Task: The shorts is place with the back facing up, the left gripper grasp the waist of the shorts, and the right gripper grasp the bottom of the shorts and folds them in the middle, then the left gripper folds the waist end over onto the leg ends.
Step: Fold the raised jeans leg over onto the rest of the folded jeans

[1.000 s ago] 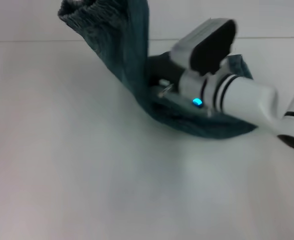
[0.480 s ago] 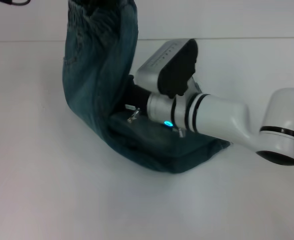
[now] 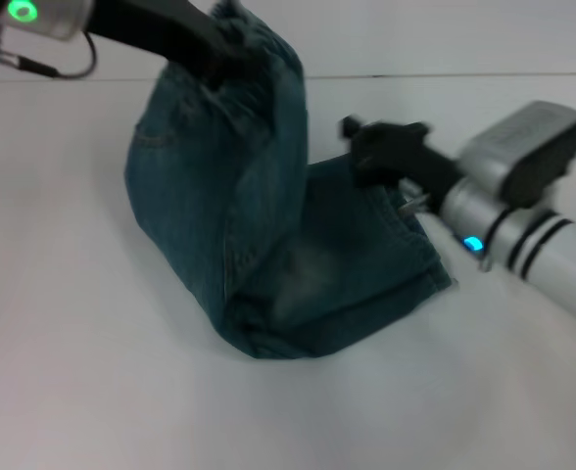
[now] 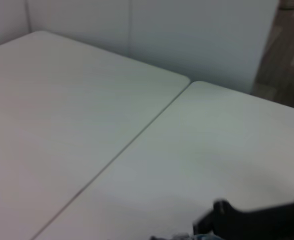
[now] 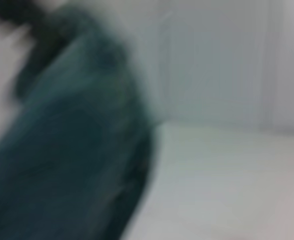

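White table [image 3: 63,323] under the work. You see the left gripper [image 3: 221,61] pinching the waist of the shorts [image 3: 219,215], lifted and draped over the lower half. Your right gripper [image 3: 366,147] hovers beside the hem; whether its fingers are spread, you cannot tell.

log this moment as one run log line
stage: second fold | left gripper: holds waist end of shorts lifted | right gripper: beside shorts, off the denim | lower half of shorts flat on table

Bare table [image 3: 92,392] around raised shorts [image 3: 219,215] (mid-table)
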